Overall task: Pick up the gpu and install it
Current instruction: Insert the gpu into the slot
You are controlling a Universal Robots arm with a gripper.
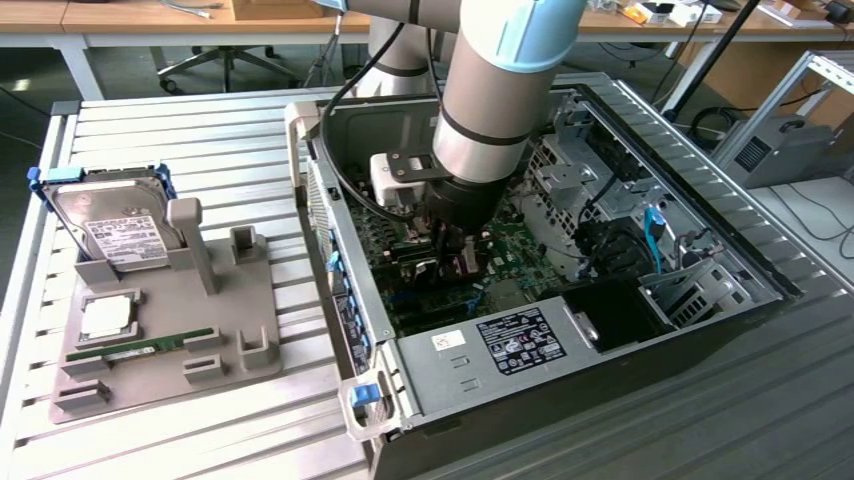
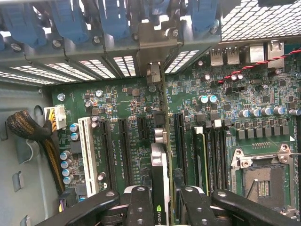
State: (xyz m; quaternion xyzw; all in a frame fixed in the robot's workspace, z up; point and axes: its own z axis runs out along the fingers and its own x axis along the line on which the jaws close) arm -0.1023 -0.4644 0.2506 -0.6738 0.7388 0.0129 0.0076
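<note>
Install step: in the case [image 1: 441, 385], over the motherboard [image 2: 127, 94], the gpu [image 2: 160, 165] stands on edge.
Gripper [image 2: 163, 202] fingers [image 2: 141, 207] are clamped on its top edge; seated or not, I cannot tell; seating calls for a straight, square press.

The case [image 1: 454, 385] lay open on top. Inside, the gpu [image 2: 160, 179] stood between close slots [image 2: 123, 146]; blue latches [image 2: 113, 23] and a cable bundle [image 2: 33, 129] hemmed the board [image 2: 127, 94].
</note>
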